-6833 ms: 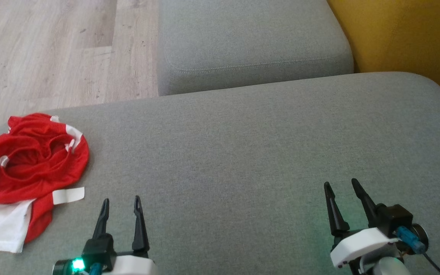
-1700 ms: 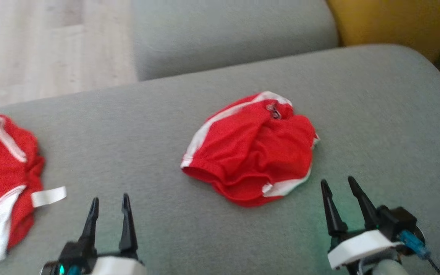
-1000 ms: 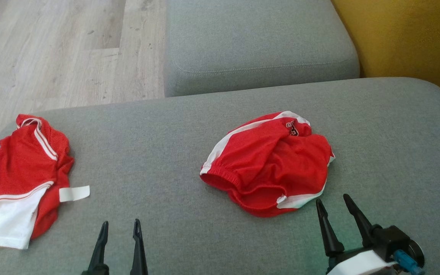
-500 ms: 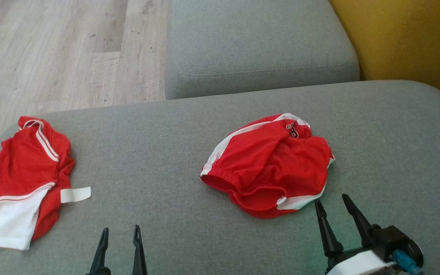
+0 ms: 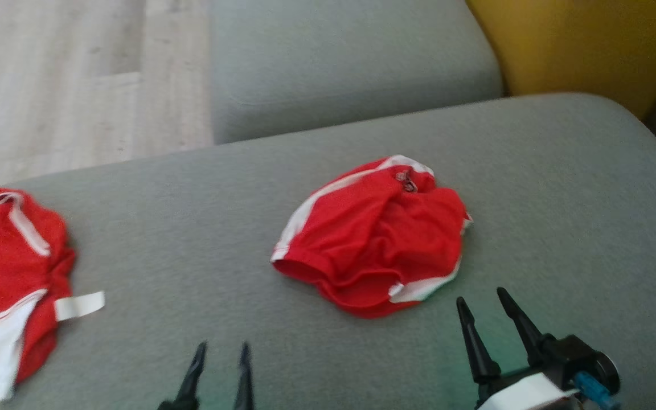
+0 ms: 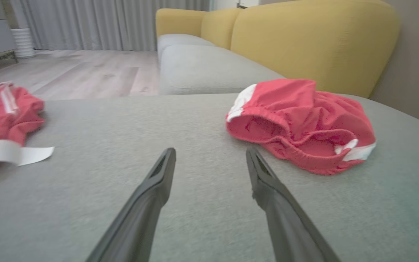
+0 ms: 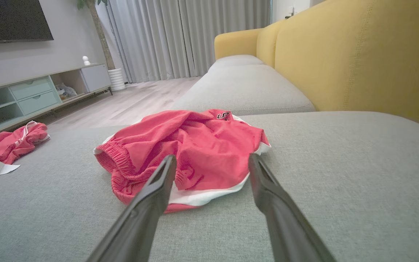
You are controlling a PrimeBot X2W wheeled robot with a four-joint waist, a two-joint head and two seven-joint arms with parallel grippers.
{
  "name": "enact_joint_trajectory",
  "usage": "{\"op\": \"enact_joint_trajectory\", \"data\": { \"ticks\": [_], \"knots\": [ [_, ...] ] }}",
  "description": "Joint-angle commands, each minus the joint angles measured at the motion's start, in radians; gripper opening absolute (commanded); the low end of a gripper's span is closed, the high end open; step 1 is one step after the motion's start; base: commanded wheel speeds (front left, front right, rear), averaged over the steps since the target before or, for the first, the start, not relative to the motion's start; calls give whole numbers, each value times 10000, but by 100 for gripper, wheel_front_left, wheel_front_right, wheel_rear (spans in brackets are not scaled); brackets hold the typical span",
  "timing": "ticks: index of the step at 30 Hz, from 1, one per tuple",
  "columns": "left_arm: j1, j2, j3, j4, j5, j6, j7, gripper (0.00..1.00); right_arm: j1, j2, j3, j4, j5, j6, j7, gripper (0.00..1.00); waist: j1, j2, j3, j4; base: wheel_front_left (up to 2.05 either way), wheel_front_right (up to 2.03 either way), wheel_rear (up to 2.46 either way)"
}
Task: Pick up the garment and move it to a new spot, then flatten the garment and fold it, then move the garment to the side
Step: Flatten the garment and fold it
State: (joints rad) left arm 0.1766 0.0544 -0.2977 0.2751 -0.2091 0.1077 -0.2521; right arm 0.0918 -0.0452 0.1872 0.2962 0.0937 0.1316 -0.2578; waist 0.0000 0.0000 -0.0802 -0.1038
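Near edge: left gripper [image 5: 222, 347], two long dark fingers spread apart, holding nothing. It rides low over the grey fabric sofa cushion [image 5: 191, 228]. Right gripper [image 5: 482, 296] is also spread wide and empty, fingertips just short of the garment's near hem.

Mid-cushion: the crumpled red mesh shorts with white side stripes [image 5: 373, 239] lie in a loose heap, elastic waistband gaping toward the left, touching neither gripper. The right wrist view looks straight at the white-edged hem between its fingers.

Left edge: a second red-and-white garment [image 5: 9, 273] with a loose white tag strip [image 5: 80, 304], well apart from the shorts.

Beyond: another grey seat cushion [image 5: 351, 57], the yellow upholstered backrest [image 5: 578, 40] and pale wood floor [image 5: 77, 85].

Just changed: the head picture is smeared and everything sits a little further left than half a second ago, so the camera is turning and the cloth is not moving. The left gripper runs against that shift and appears to be swinging inward toward the shorts.

Against the earliest frame: the middle of the cushion was bare then, and a single bigger pile lay at the left. Now the shorts sit in the centre (the relocation looks done). Judgement: flattening comes next — both open grippers are placed to take the hem and waistband.
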Motion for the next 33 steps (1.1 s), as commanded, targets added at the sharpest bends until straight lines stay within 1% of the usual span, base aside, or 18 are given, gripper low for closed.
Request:
{"op": "enact_joint_trajectory", "data": {
  "ticks": [1,7,11,13,18,21,22,25,29,33],
  "knots": [
    [-868,-41,70,-165,-72,-160,-97,100,-555,-51,273,-421,-90,-9,-40,100,0,0,409,-570,0,0,0],
    [-2113,-41,-852,711,-108,-405,-97,100,-815,-51,306,-497,-135,-9,-40,100,0,0,1067,-1707,0,0,0],
    [-3125,-41,-1519,1629,-79,-496,-97,100,-950,-51,302,-507,-149,-9,-40,100,0,0,1498,-2250,0,0,0],
    [-3653,-41,-1809,2086,-100,-534,-97,100,-1037,-51,328,-535,-103,-9,-40,100,0,0,1767,-2457,0,0,0],
    [-4930,-41,-2536,3365,-224,-850,-97,100,-1305,-51,417,-604,99,-9,-40,100,0,0,2344,-2835,0,0,0],
    [-5496,-41,-2844,3830,-240,-940,-97,100,-1453,-51,439,-593,252,-9,-40,100,0,0,2566,-3061,0,0,0],
    [-5496,-41,-2844,3830,-240,-940,-97,100,-1453,-51,439,-593,252,-9,-40,100,0,0,2566,-3061,0,0,0],
    [-5891,-41,-3093,4365,-313,-906,-97,100,-1643,-51,434,-621,415,-9,-40,100,0,0,2816,-3393,0,0,0],
    [-6092,-41,-3203,4708,-388,-832,-97,100,-1708,-51,417,-652,522,-9,-40,100,0,0,2995,-3679,0,0,0],
    [-6180,-35,-3227,4669,-277,-685,-97,100,-1726,-51,414,-665,626,-9,-40,100,0,0,3116,-3903,0,0,0]
  ]
}}
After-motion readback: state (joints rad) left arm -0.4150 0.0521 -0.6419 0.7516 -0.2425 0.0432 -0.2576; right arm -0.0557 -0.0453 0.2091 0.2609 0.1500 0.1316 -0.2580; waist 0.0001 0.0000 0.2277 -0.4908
